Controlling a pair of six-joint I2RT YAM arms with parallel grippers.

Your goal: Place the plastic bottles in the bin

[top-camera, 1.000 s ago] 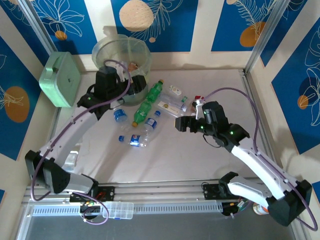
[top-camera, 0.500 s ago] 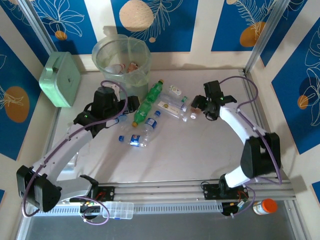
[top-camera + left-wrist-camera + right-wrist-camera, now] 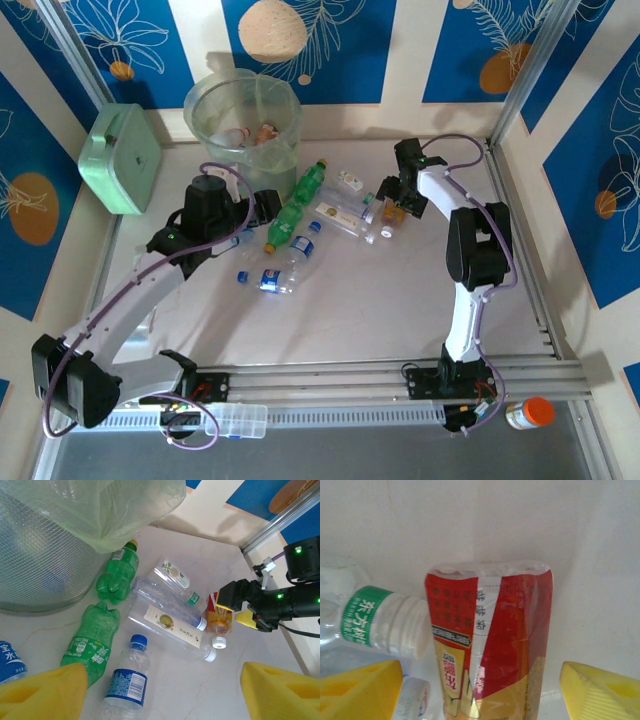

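Since a second ago the right arm has swung from mid-table to the far right end of the bottle scatter, and the left arm has drawn back from the bin [image 3: 290, 125]. The right gripper [image 3: 397, 200] hangs over a red-labelled bottle [image 3: 490, 655] with its yellow pads set apart on either side of it; a white-capped, green-labelled bottle [image 3: 385, 622] lies just to the left. The left gripper [image 3: 160, 700] hovers wide open, holding nothing, over two green bottles [image 3: 90, 645] and a clear blue-capped bottle [image 3: 127, 680], which lie just beside the bin's wall. The rest of the plastic bottles [image 3: 340, 212] lie loose between the two arms. A pale marbled table [image 3: 380, 300] bears everything. A mint-green box [image 3: 122, 158] sits at its left edge. Blue panels with leaf prints [image 3: 80, 40] and aluminium posts [image 3: 530, 70] enclose it.
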